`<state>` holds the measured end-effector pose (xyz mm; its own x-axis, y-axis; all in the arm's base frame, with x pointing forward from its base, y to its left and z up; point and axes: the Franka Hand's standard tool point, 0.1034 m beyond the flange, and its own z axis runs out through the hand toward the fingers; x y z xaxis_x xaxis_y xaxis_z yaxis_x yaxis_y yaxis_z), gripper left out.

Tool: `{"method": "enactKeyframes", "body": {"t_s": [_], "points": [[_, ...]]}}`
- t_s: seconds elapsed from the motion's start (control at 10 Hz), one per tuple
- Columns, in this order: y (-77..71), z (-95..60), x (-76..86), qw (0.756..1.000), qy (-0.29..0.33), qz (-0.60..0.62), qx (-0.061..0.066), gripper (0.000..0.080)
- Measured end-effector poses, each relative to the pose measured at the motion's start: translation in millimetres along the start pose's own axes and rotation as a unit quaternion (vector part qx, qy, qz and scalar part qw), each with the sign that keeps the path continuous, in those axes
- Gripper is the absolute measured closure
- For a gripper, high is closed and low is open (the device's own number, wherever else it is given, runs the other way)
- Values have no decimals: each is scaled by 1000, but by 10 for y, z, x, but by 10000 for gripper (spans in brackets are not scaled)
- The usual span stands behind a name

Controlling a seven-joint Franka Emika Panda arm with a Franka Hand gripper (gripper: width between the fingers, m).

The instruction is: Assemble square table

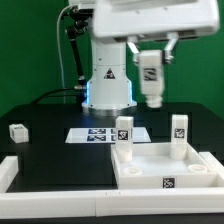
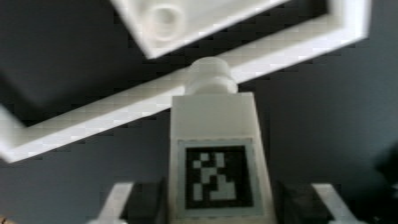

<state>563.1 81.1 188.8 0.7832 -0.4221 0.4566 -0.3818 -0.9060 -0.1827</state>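
My gripper [image 1: 150, 62] is shut on a white leg [image 1: 151, 82] and holds it upright in the air, above and behind the square table's slab [image 1: 150, 172]. In the wrist view the leg [image 2: 217, 130] fills the middle between my gripper's [image 2: 221, 206] fingers, with its black-and-white tag facing the camera and its peg pointing away. Two legs [image 1: 123, 131] [image 1: 179, 129] stand upright on the slab's far corners. A slab corner with a round hole [image 2: 166, 17] shows beyond the held leg. A loose leg [image 1: 17, 131] lies on the table at the exterior view's left.
The marker board [image 1: 98, 135] lies flat behind the slab, before the robot base [image 1: 108, 90]. White border bars run along the exterior view's left [image 1: 9, 174] and front edge. A white bar [image 2: 107, 112] crosses under the held leg in the wrist view.
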Motion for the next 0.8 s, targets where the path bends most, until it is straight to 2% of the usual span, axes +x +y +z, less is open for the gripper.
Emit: {"method": "enactKeyframes", "body": {"t_s": [0.2,0.3,0.6,0.7,0.8], "points": [[-129,26,-57,1000,14,4,25,511],[-119,39,-55,1000,13,-7,22,511],[-141,56,-56,1000,12,-10,24,511],[-185,187,-183,999,10,-43,18,511],[-246,358,-249,996,12,-90,6,511]]}}
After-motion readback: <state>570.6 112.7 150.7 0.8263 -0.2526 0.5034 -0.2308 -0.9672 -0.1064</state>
